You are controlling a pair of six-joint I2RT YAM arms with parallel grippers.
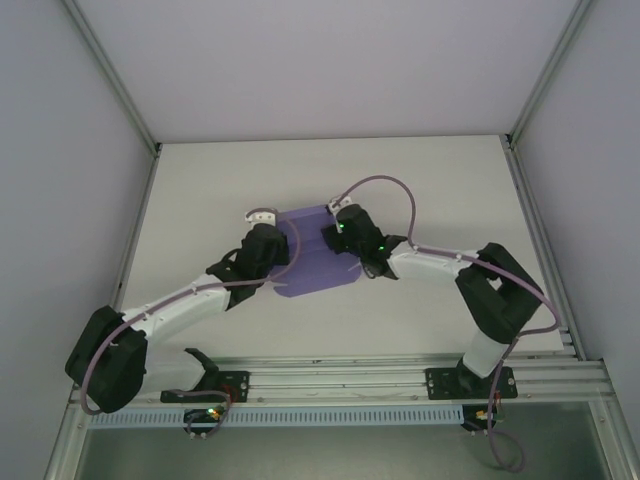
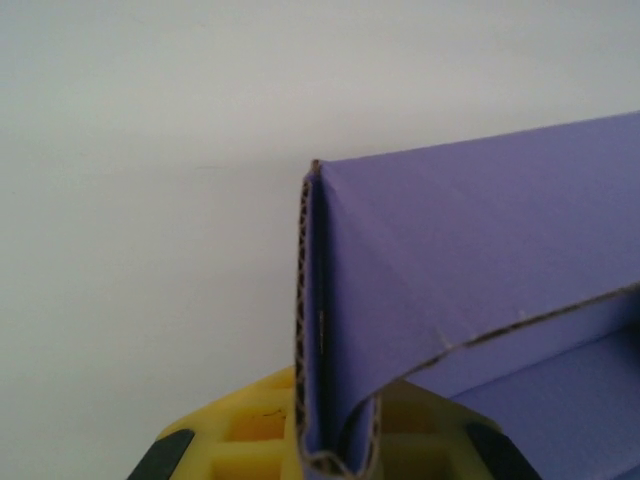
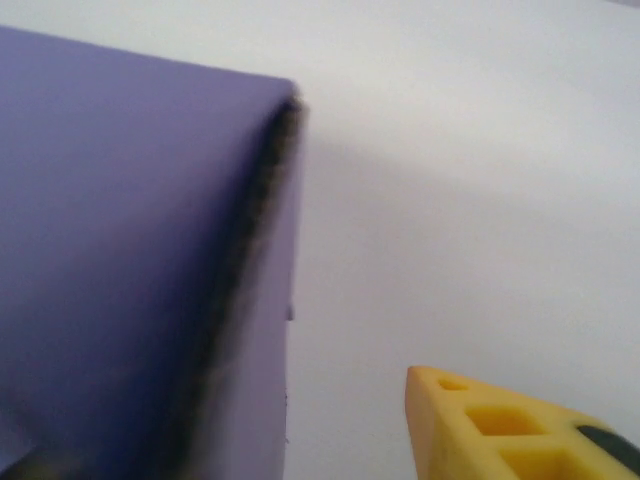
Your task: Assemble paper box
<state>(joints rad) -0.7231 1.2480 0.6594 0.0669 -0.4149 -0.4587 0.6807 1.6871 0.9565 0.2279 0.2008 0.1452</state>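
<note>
The purple paper box [image 1: 318, 262] lay in the middle of the desk [image 1: 430, 180], a bit crooked. The arms hid its sides, so its long way was hard to tell. The left fingers [image 2: 250, 432] pinched a folded wall. The right fingers [image 3: 500, 430] stood apart, not touching it.

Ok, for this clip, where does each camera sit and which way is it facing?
Top external: above and behind, looking down on the table; left arm and right arm meet at the purple box.
Left wrist: on that wrist, looking along the left gripper's fingers, pinching a folded box wall.
Right wrist: on that wrist, facing the box's corner; right gripper's finger at lower right.
Shared: all three show the box.
</note>
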